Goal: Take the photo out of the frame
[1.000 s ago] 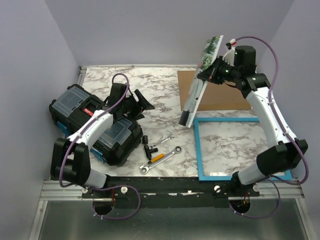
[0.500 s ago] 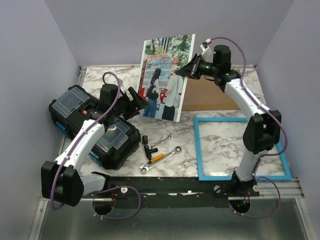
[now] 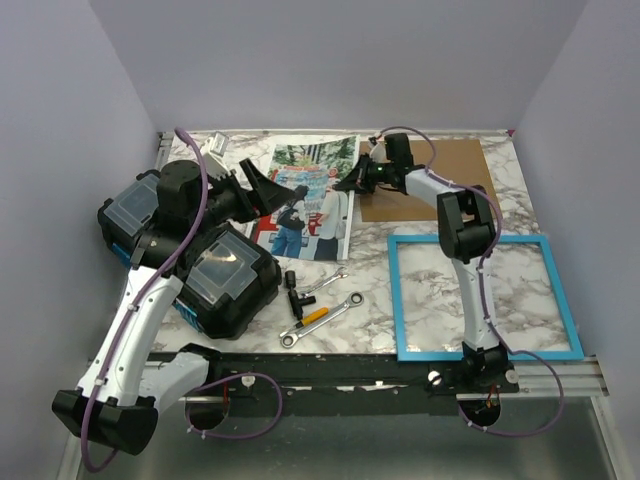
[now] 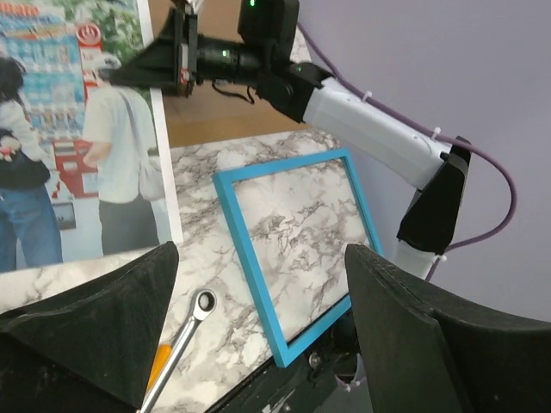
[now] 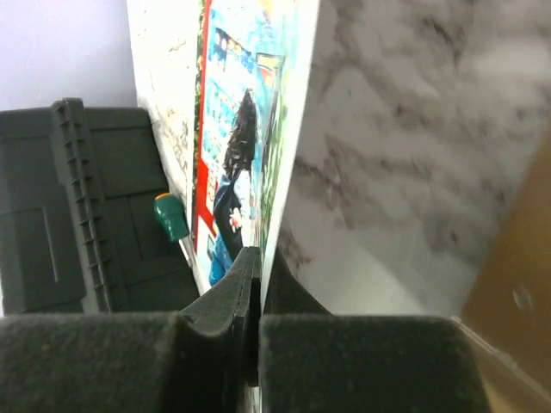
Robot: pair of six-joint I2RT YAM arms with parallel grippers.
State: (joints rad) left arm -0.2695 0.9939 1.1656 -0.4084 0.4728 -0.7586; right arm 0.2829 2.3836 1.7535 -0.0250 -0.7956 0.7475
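Observation:
The photo (image 3: pixel 310 200), a colourful print with dark-haired figures and a white margin, lies almost flat on the marble table at the back middle. My right gripper (image 3: pixel 352 182) is shut on its right edge, and the right wrist view shows the edge pinched between the pads (image 5: pixel 258 268). The turquoise frame (image 3: pixel 392 300) lies flat and empty at the front right, apart from the photo. My left gripper (image 3: pixel 275 190) is open and empty, held above the photo's left edge. In the left wrist view the photo (image 4: pixel 77 129) and the frame (image 4: pixel 250 249) lie beyond its spread fingers (image 4: pixel 430 344).
A plain brown backing board (image 3: pixel 455 180) lies at the back right, behind the frame. A black toolbox (image 3: pixel 195 265) fills the left side. A ratchet wrench (image 3: pixel 320 318) and small tools lie front centre. Grey walls close in the table.
My right arm has swung the photo from held up in the air down to almost flat at the back middle. My left arm has risen and drawn back to the left.

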